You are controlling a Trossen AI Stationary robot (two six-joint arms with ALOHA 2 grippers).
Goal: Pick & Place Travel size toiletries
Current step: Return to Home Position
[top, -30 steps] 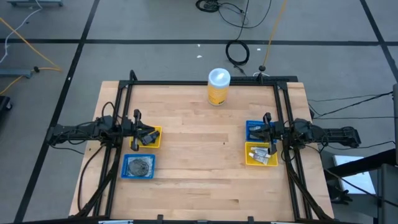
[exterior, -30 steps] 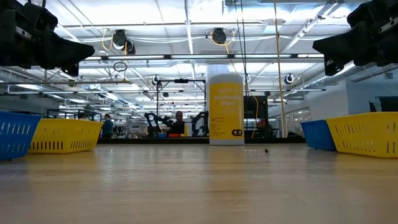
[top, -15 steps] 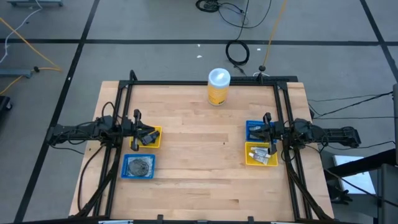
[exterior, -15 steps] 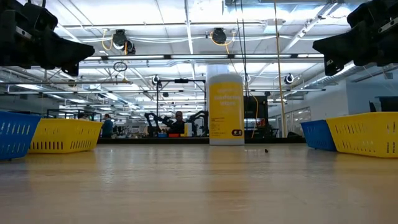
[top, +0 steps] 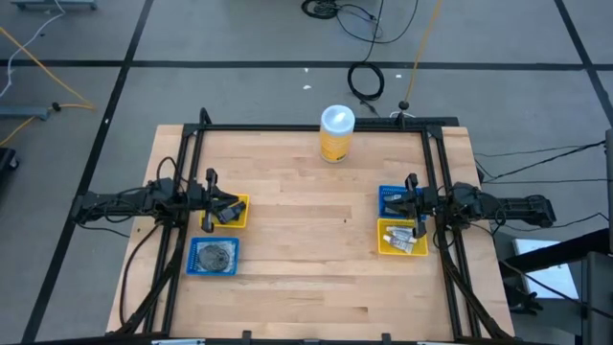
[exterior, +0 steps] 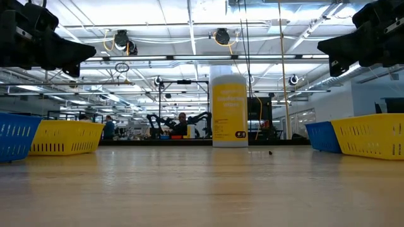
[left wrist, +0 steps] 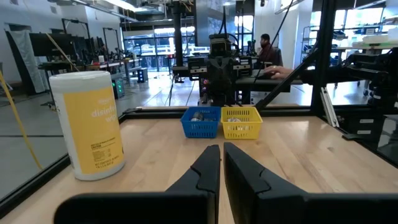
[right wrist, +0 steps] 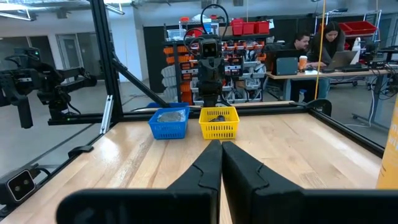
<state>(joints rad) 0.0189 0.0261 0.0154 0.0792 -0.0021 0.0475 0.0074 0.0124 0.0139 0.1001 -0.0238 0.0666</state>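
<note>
On the table's left, the left yellow tray [top: 239, 213] holds small black items and the left blue tray [top: 213, 257] holds dark-grey discs. On the right, the right blue tray [top: 391, 196] holds small items and the right yellow tray [top: 400, 240] holds whitish tubes. My left gripper [top: 234, 210] hovers shut over the left yellow tray, raised above the table [exterior: 66, 58]; its fingers are together in its wrist view [left wrist: 221, 149]. My right gripper [top: 391, 205] hovers shut over the right trays, also raised [exterior: 331, 53], fingers together [right wrist: 221, 144]. Neither holds anything.
A tall yellow canister with a white lid [top: 336, 133] stands at the middle of the table's far edge. A black frame [top: 316, 126] runs along the table's far edge and both sides. Bare wood [top: 311, 230] lies between the two tray pairs. People sit at desks in the room beyond.
</note>
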